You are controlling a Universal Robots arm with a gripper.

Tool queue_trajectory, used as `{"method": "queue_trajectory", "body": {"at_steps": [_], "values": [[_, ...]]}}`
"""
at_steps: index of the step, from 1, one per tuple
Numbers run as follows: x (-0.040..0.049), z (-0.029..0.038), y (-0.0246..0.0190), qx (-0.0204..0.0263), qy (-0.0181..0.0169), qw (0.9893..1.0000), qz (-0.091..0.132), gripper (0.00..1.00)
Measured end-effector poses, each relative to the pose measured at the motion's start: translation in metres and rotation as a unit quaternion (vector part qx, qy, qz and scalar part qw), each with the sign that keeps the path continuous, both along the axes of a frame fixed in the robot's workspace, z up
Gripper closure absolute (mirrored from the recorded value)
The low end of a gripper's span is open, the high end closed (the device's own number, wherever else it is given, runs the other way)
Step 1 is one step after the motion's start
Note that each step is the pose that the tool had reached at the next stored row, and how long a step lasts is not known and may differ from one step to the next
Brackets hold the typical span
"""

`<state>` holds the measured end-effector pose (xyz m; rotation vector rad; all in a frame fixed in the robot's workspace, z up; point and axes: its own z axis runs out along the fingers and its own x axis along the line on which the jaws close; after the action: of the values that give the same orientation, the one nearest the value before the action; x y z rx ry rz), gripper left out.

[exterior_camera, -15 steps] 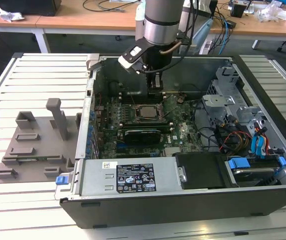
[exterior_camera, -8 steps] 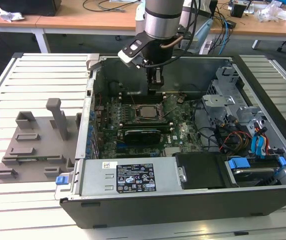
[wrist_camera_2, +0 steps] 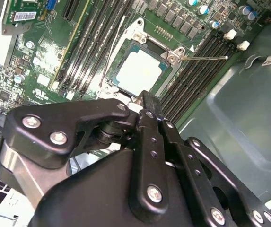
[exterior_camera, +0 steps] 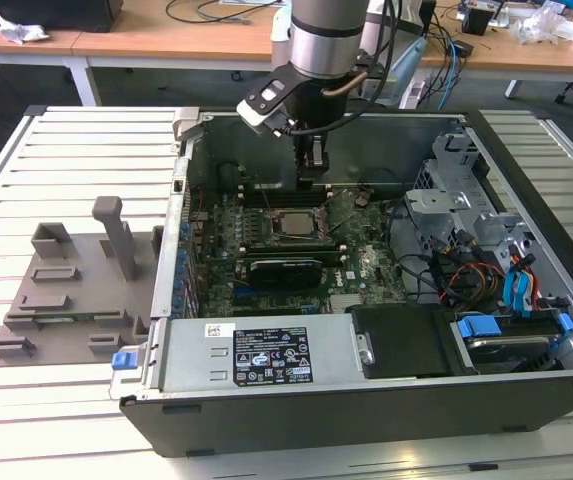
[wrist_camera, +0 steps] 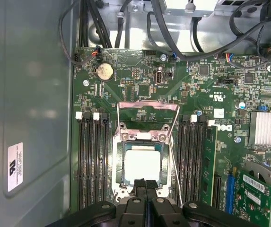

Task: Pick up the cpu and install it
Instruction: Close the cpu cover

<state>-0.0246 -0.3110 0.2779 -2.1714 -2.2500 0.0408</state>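
Silver-grey metal is catching the light where the cpu is lying flat in the black socket frame on the green motherboard, so it is looking already seated rather than waiting to be picked up. The tool is hanging just above the chip's edge, its two black fingers pressed together with nothing between them. In the exterior view the tool is sitting slightly to the far side of the cpu, so the chip is lying below and a little nearer. Being square, the chip is offering no long axis to line up with. The thin metal load plate is standing hinged open beside the socket, and dark ribbed memory slots are flanking it on both sides. Off to the exterior view's left, a grey plastic fixture tray is resting on the slatted tabletop, well apart from the open computer case.
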Motion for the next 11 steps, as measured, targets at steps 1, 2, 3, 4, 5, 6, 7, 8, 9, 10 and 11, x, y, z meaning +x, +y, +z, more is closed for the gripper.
{"method": "queue_trajectory", "body": {"at_steps": [1,2,3,4,5,6,7,8,9,10,11], "values": [[0.0011,0.0001,0.0000,-0.0001,0.0001,1.0000,0.000,0.89],[0.0021,0.0000,0.0000,-0.0001,0.0000,1.0000,0.000,0.89],[0.0043,0.0000,0.0000,-0.0002,0.0000,1.0000,0.000,0.89],[0.0086,0.0000,0.0000,-0.0004,0.0000,1.0000,0.000,0.89],[0.0133,0.0000,0.0000,-0.0012,0.0000,1.0000,0.000,0.89],[0.0201,0.0000,0.0000,-0.0015,0.0000,1.0000,0.000,0.89],[0.0230,0.0000,0.0000,-0.0015,0.0000,1.0000,0.000,0.89],[0.0293,0.0000,0.0001,-0.0017,0.0000,1.0000,0.000,0.89],[0.0323,0.0000,0.0001,-0.0017,0.0000,1.0000,0.000,0.89],[0.0348,0.0000,0.0001,-0.0017,0.0000,1.0000,0.000,0.89],[0.0381,0.0000,0.0001,-0.0017,0.0000,1.0000,0.000,0.89]]}}
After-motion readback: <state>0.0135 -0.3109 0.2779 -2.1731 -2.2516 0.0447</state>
